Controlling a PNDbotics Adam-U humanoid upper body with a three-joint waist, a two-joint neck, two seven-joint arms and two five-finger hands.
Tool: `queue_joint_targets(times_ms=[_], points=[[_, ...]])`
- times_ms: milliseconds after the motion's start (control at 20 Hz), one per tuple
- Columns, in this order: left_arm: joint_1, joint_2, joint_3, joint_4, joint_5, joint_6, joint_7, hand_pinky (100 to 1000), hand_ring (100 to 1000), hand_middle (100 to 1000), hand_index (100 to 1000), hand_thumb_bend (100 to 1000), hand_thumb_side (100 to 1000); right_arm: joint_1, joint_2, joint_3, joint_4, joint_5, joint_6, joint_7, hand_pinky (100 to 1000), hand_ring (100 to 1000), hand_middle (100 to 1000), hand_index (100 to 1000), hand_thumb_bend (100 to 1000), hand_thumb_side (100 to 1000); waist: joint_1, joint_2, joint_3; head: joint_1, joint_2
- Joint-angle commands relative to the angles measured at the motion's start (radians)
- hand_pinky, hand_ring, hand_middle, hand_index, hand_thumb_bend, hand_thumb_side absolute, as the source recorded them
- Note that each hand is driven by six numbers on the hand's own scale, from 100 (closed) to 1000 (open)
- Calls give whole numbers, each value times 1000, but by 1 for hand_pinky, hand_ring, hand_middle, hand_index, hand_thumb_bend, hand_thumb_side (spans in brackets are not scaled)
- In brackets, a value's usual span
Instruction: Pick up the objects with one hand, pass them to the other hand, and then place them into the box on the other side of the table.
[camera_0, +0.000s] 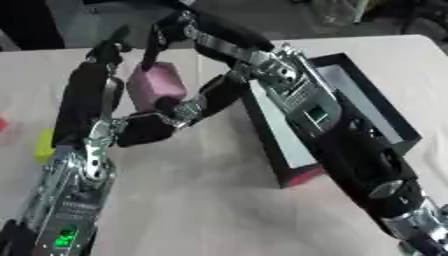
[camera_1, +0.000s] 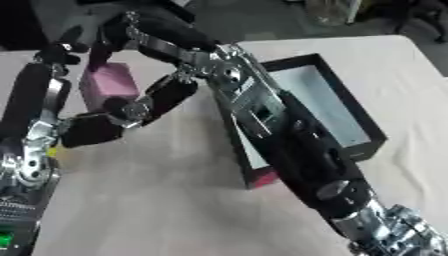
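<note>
Beige table (camera_0: 219, 200) fills the frame. Black box (camera_1: 363, 137) sits right of centre, open, pale inside, nothing visible in it. My right arm crosses it from lower right, my left comes up the left edge.

Both hands meet at upper left around the pink block (camera_0: 156, 82). Left hand (camera_0: 103, 87) has fingers upright against the block's left side, thumb crooked under it: opened to let go, I judge. Right hand (camera_0: 214, 55) has fingers arched over the block's top and right side; they're closed on it, I judge.

I read this as mid-handover, left to right, block held up, left of the box and apart from it.

To do it well: keep right closed on the block as the opened left draws away, then carry right and lower into the box.

Yellow object (camera_0: 44, 145) and a red one (camera_0: 3, 123) at the left edge.
</note>
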Motion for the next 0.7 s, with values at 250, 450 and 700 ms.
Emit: queue_joint_targets(times_ms=[250,450,700], points=[[8,39,-4,-34,27,-35,1,808,798,772,966,935,449,-26,-28,-29,-14,-28,25,-37,753,700,275,629,305,100,5,-35,-5,-11,18],[23,74,-3,-47,40,-38,-2,804,790,769,945,940,447,-24,-40,-40,-13,-43,41,-53,754,699,275,628,305,100,12,-51,-11,-12,33],[45,121,-1,-67,69,-31,-8,800,776,759,933,936,457,-18,-59,-53,-14,-67,63,-68,755,700,274,628,304,100,22,-73,-19,-13,43]])
